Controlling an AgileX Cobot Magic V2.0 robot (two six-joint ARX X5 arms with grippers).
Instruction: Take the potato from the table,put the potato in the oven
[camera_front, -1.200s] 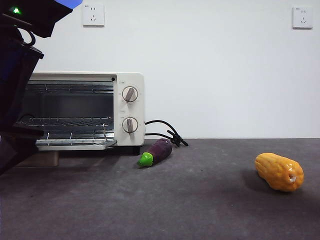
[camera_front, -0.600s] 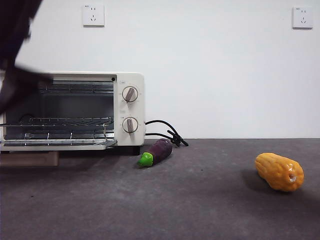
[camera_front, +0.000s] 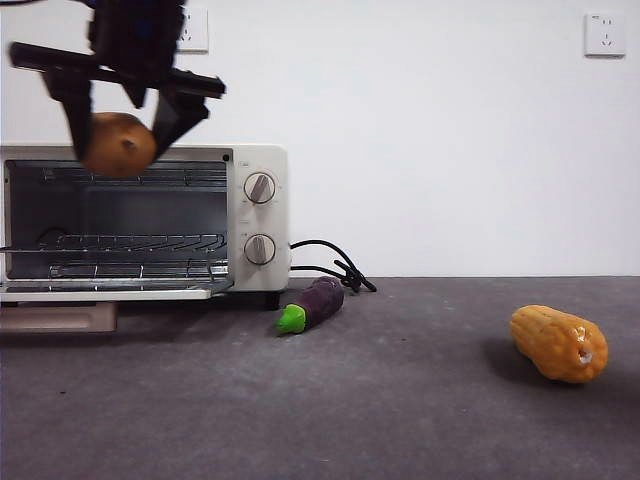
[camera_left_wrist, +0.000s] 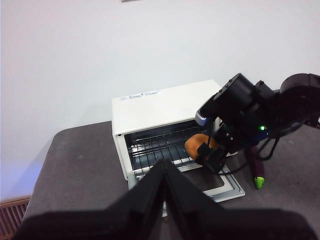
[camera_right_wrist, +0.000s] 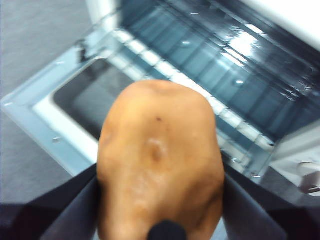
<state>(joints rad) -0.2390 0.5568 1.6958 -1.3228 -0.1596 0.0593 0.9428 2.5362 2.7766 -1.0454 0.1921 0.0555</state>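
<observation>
The right gripper (camera_front: 122, 135) clamps the potato (camera_front: 119, 145) between its jaws, up in the air before the top front edge of the oven (camera_front: 262, 165), whose door lies open. The left gripper (camera_left_wrist: 165, 172) waits apart, jaws closed together, empty. No lettering on the oven is readable.
</observation>
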